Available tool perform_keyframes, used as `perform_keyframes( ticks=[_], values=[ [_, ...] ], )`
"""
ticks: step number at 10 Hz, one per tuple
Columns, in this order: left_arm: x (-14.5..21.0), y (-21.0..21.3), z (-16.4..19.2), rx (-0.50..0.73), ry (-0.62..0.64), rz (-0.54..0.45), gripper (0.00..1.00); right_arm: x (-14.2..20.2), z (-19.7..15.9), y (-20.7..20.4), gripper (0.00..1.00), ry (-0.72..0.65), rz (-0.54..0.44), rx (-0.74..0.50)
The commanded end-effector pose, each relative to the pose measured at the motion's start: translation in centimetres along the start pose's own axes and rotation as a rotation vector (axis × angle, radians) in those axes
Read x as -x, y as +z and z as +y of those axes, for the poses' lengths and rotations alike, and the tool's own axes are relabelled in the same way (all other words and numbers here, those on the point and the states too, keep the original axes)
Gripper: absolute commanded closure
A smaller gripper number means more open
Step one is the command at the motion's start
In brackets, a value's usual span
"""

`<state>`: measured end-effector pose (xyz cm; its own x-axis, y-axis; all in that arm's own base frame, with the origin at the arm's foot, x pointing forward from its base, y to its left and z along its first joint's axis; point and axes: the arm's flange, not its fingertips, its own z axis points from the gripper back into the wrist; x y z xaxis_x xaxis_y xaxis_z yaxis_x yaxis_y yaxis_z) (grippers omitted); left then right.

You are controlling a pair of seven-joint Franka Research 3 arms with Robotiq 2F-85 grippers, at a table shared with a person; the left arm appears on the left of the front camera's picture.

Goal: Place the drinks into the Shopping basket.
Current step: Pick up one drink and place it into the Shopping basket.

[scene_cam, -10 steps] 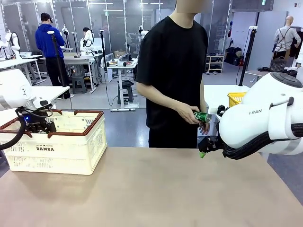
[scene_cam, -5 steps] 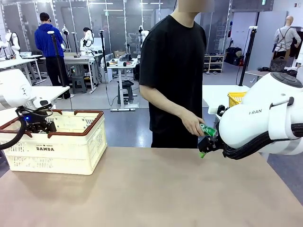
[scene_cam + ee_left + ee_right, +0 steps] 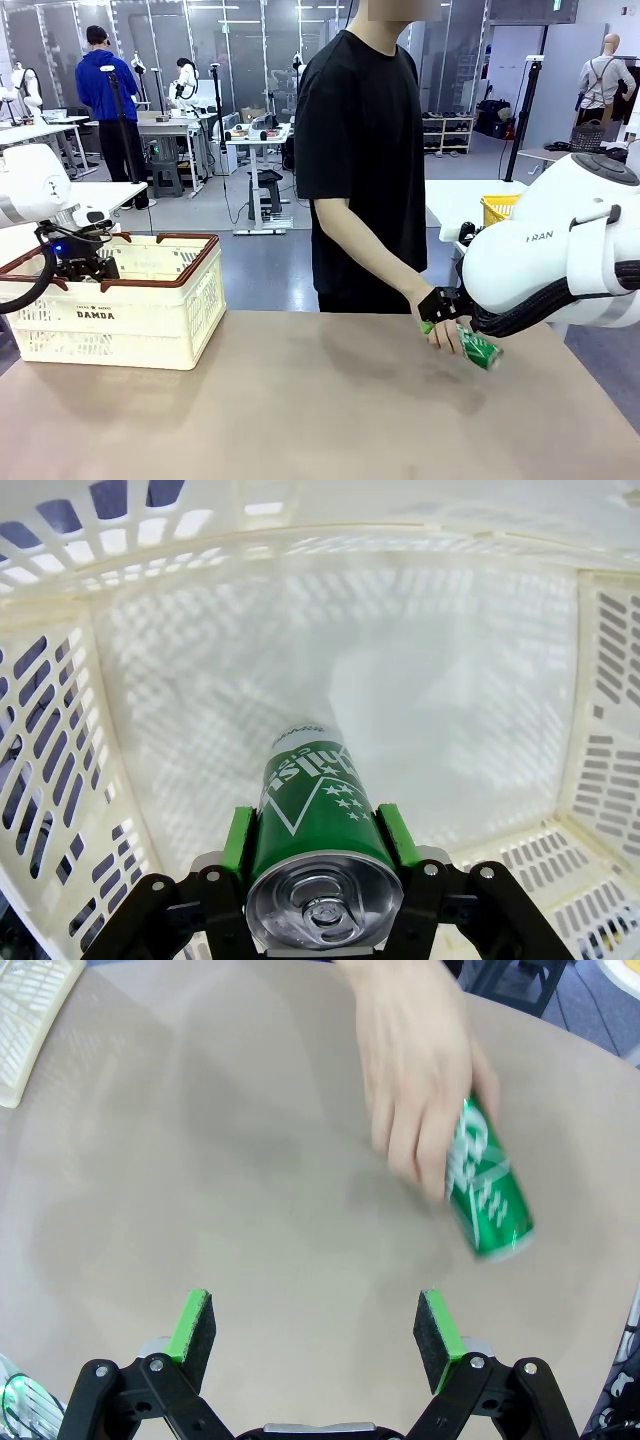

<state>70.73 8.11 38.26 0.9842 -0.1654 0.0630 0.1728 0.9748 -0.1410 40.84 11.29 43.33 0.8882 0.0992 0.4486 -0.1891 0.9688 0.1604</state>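
Observation:
My left gripper is shut on a green drink can with white marks, its green pads on both sides, and holds it above the floor of the cream Shopping basket. In the front view that left gripper hangs inside the basket at the table's left. A person's hand holds a second green can, tilted, just over the table. My right gripper stands open a little short of it, with nothing between its pads. The front view shows this can just beyond the right gripper.
The person stands at the far side of the table, arm reaching down to the right. A yellow mesh basket sits on a side table behind my right arm. The tan tabletop lies between the cream basket and the hand.
The person's hand has brought the second green can down from waist height to the table, in front of my right gripper. Neither arm has moved.

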Motion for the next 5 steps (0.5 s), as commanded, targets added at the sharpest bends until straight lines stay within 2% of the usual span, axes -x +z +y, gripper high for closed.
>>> perform_keyframes(
  ticks=[1,2,5],
  values=[
    [0.00,-0.07,0.02,0.000,0.000,-0.001,0.41,-0.03,-0.10,0.00,0.00,0.000,0.000,-0.002],
    [0.10,0.50,-0.27,-0.001,-0.017,0.009,0.41,-0.03,-0.10,0.00,0.00,0.000,0.000,-0.002],
    [0.04,0.82,-0.43,-0.023,-0.004,0.021,0.13,-0.03,-0.10,0.00,0.00,0.000,0.000,-0.002]
  ],
)
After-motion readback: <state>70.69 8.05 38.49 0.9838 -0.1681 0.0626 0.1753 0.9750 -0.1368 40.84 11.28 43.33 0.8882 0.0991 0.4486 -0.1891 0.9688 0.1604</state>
